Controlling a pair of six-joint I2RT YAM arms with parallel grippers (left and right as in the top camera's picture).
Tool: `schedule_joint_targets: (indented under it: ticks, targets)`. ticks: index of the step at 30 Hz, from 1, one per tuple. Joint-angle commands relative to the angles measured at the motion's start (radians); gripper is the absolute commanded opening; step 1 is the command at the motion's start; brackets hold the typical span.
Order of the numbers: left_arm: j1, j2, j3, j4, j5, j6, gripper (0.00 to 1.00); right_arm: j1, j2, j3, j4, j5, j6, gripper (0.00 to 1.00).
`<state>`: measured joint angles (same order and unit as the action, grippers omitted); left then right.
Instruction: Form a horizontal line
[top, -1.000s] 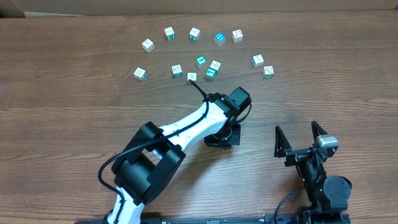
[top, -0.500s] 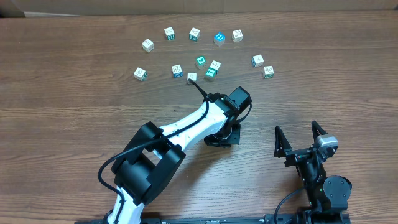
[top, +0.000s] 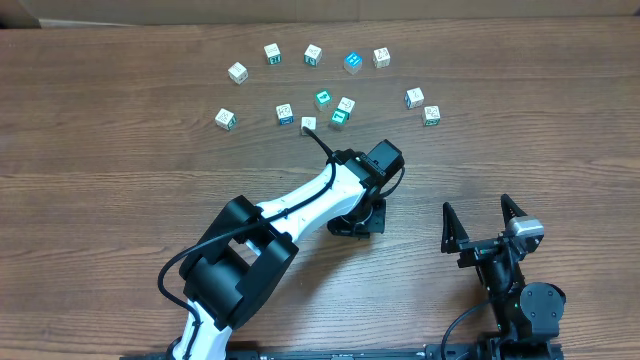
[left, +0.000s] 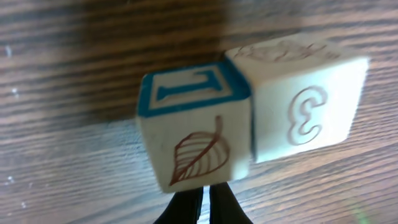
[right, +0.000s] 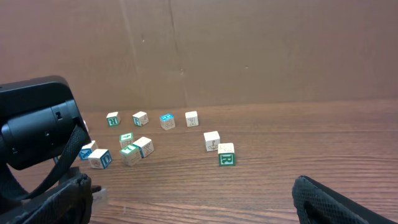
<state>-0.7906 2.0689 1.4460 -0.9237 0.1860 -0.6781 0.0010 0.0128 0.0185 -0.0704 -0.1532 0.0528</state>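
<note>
horizontal line (left: 230, 124): two touching cubes, just before our left gripper (left: 205, 200).
left gripper: pressed together, holding nothing.
right gripper (top: 476, 208): spread, near the table's (top: 100, 200) front edge.
around: loose cubes (top: 313, 53) toward the far edge.
change: we see none.

Thirteen picture cubes (top: 313, 54) lie in plain sight on one wooden table (top: 100, 200) seen from overhead. About three have a blue or green top and ten are pale. The left wrist view shows two cubes, one leaf cube (left: 193, 149) and one numbered cube (left: 305, 106) — whether they count among the thirteen cannot be told. There are two arms — one white-and-black arm (top: 300, 205) and one black arm (top: 520, 300).
</note>
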Motion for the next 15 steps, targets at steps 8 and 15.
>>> schedule_joint_targets:
  ticks: [8, 15]
  targets:
    - [0.002, -0.011, -0.002, -0.058, -0.002, 0.015, 0.04, 0.005, -0.01, -0.011, 0.005, -0.006, 0.006, 1.0]
    - [0.073, -0.05, 0.01, -0.072, -0.003, 0.029, 0.04, 0.005, -0.01, -0.011, 0.005, -0.006, 0.006, 1.0]
